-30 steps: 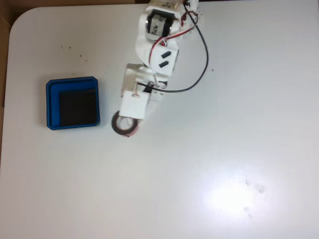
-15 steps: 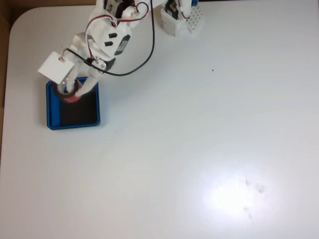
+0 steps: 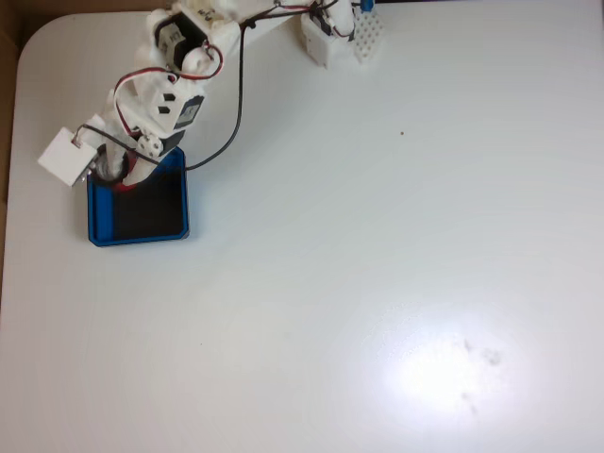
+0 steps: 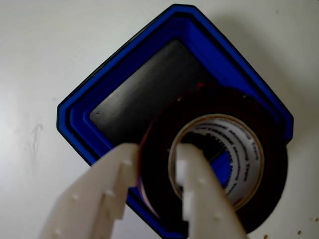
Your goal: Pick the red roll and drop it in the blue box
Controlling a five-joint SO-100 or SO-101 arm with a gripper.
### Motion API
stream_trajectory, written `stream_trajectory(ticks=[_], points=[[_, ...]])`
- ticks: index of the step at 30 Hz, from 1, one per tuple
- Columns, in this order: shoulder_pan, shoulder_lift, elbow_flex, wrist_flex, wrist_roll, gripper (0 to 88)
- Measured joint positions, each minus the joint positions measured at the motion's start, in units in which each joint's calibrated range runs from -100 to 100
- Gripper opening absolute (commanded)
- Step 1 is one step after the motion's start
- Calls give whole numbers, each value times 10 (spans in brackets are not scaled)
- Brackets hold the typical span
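Note:
The blue box (image 3: pixel 142 239) lies on the white table at the left of the fixed view; its black floor shows. My gripper (image 3: pixel 117 174) hangs over the box's upper-left corner, shut on the red roll (image 3: pixel 125 185), of which only a red sliver peeks out below the white fingers. In the wrist view the red roll (image 4: pixel 269 164) looks dark red with a pale printed core. It hangs tilted above the blue box (image 4: pixel 219 55). My gripper (image 4: pixel 155 159) pinches the roll's wall, one finger (image 4: pixel 107 194) outside and one inside the hole.
The arm's white base (image 3: pixel 332 34) stands at the table's top edge, and a black cable (image 3: pixel 236 94) loops from it to the wrist. The table's rounded left edge (image 3: pixel 11 189) runs close to the box. Bare white table spreads to the right and below.
My gripper has carried the red roll from the table just right of the box up and leftward. It now hangs over the box's upper-left corner, further left than half a second ago.

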Motion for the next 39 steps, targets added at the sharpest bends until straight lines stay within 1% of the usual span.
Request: stream_trajectory(ticks=[7,39], points=[[2,30,0,0,0,6],[2,30,0,0,0,9]])
